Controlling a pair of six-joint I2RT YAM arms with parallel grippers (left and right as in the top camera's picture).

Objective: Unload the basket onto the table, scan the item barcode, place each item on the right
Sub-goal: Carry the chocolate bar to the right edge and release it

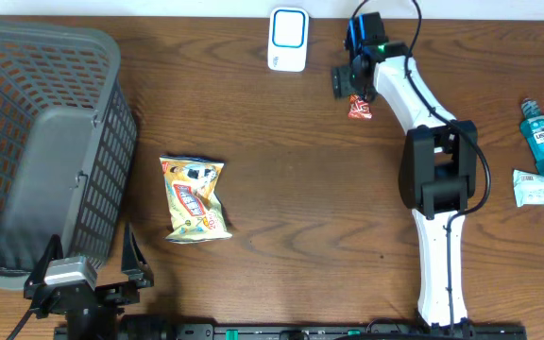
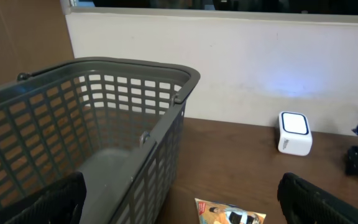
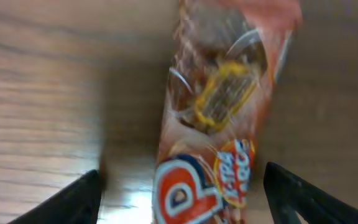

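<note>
Red snack packet [image 3: 219, 106] lies on the bench [image 3: 42, 93] between the right tool's [image 3: 185, 196] parted fingers; left tool [image 2: 179, 205] also apart.

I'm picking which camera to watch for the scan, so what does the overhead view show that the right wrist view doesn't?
Only overhead: the grey basket, the white scanner, the yellow snack bag, the mouthwash bottle and the whole right arm. Only right wrist: the print on the red packet close up, though blurred, with the right gripper open, a finger on each side of it. Both: the red packet lying on the wooden table.
</note>
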